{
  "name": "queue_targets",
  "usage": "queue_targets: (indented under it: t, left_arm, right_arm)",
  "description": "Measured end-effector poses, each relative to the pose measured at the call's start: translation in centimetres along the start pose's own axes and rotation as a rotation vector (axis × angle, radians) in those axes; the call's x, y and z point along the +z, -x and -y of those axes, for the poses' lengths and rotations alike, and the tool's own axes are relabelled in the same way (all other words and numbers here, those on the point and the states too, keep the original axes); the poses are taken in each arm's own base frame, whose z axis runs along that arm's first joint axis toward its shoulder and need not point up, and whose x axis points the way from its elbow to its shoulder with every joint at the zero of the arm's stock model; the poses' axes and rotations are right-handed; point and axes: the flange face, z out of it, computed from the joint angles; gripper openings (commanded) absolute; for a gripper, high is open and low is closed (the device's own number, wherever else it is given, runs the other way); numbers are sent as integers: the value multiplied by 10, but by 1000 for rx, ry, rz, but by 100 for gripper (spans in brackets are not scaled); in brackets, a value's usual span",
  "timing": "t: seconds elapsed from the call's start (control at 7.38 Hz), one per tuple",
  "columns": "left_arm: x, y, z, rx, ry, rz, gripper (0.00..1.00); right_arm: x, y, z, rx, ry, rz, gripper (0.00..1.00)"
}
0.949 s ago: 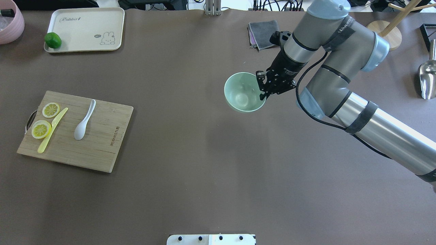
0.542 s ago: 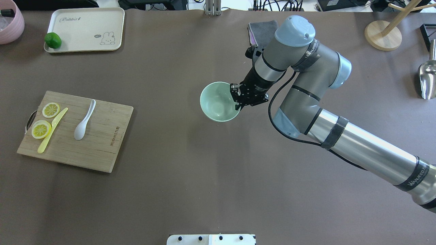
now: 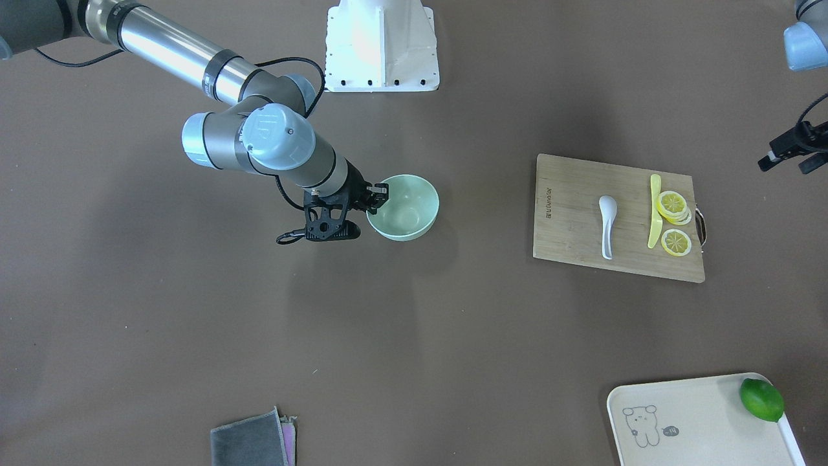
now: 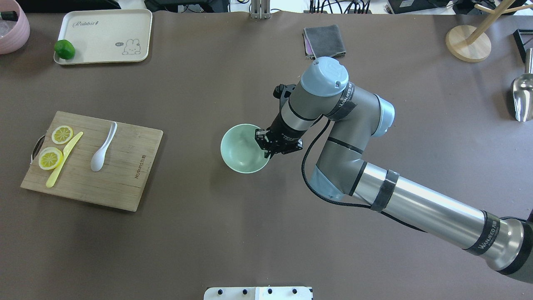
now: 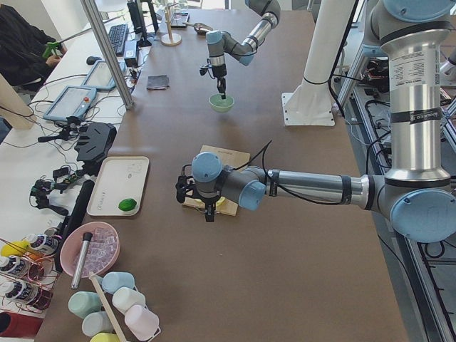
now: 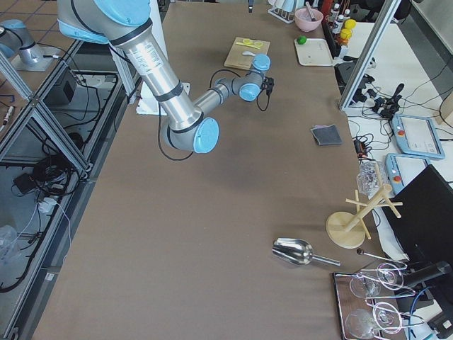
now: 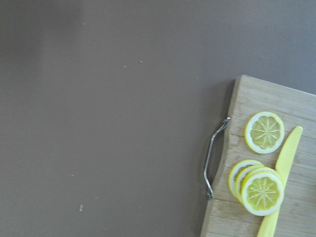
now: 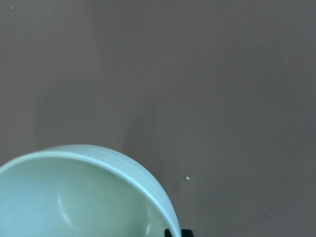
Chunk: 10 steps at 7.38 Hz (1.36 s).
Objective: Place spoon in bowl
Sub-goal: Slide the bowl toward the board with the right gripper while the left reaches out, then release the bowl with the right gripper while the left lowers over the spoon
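The white spoon (image 4: 102, 148) lies on a wooden cutting board (image 4: 125, 175) at the table's left, scoop toward me; it also shows in the front view (image 3: 607, 223). The mint-green bowl (image 4: 241, 150) is near the table's middle. My right gripper (image 4: 268, 146) is shut on the bowl's right rim, also seen in the front view (image 3: 376, 197). The right wrist view shows the bowl (image 8: 89, 197) with a fingertip at its rim. I cannot tell whether the bowl touches the table. My left gripper (image 3: 788, 163) hangs open and empty beyond the board's handle end.
A yellow knife (image 4: 64, 158) and lemon slices (image 4: 51, 158) lie on the board beside the spoon. A cream tray (image 4: 108, 25) with a lime (image 4: 64, 49) is at the far left. A grey cloth (image 4: 325, 41), a wooden stand (image 4: 468, 41) and a metal scoop (image 4: 522, 98) are at the far right.
My right gripper has carried the bowl leftward and nearer to me, from the right-centre toward the table's middle. The spoon and board have not moved.
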Motion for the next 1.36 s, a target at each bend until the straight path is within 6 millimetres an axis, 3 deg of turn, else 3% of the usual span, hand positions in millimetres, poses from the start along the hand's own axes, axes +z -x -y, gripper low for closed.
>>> queue_targets:
  t: [0.27, 0.41, 0.68, 0.81, 1.08, 1.36]
  left_arm:
    - [27, -83, 9, -24, 22, -15, 98]
    - [37, -111, 8, -28, 30, -16, 98]
    - [49, -144, 7, -43, 44, -27, 98]
    - [55, -155, 5, -39, 54, -28, 98]
    - [73, -175, -1, -39, 66, -14, 98]
    - [83, -185, -5, -49, 75, -6, 98]
  right_arm:
    - [8, -1, -5, 1, 3, -7, 0]
    - [11, -3, -7, 2, 5, -13, 0]
    - [20, -10, -8, 8, 8, -28, 0]
    - [23, -13, -7, 13, 9, -35, 99]
    - [28, -17, -4, 20, 11, -44, 100]
    - [18, -20, 7, 18, -5, -33, 100]
